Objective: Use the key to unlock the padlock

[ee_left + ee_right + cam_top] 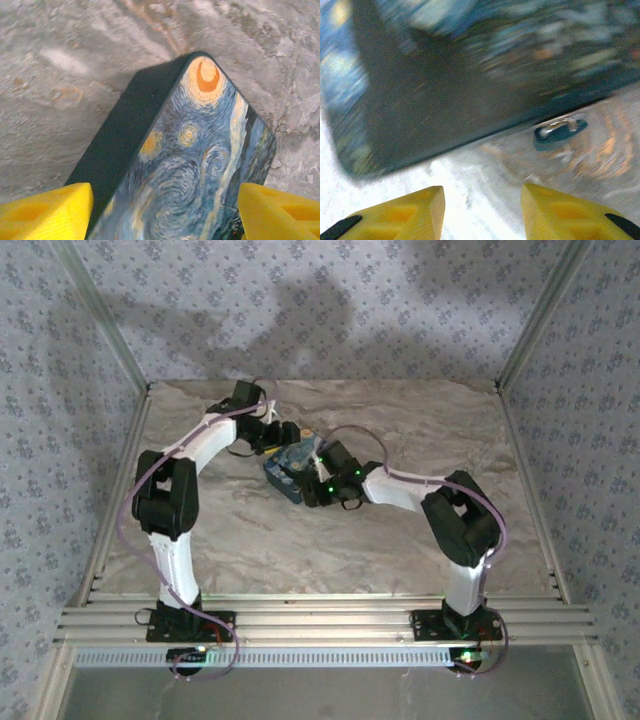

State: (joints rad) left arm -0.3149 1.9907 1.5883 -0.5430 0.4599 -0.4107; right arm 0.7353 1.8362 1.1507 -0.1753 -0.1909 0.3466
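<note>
Top external view: both grippers meet at a painted blue box (pixel 292 468) in the middle of the table (pixel 400 540).
Left gripper (pixel 165 197) straddles the box; clamped or not, I cannot tell. The right gripper (pixel 482 195) gapes empty and is nearer the probable key (pixel 560 131), a small teal-and-metal piece lying crosswise ahead-right, just beside the box edge.

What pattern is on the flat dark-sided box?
The box shows a swirly blue night sky with yellow-orange moon and stars, clearest in the left wrist view.
</note>
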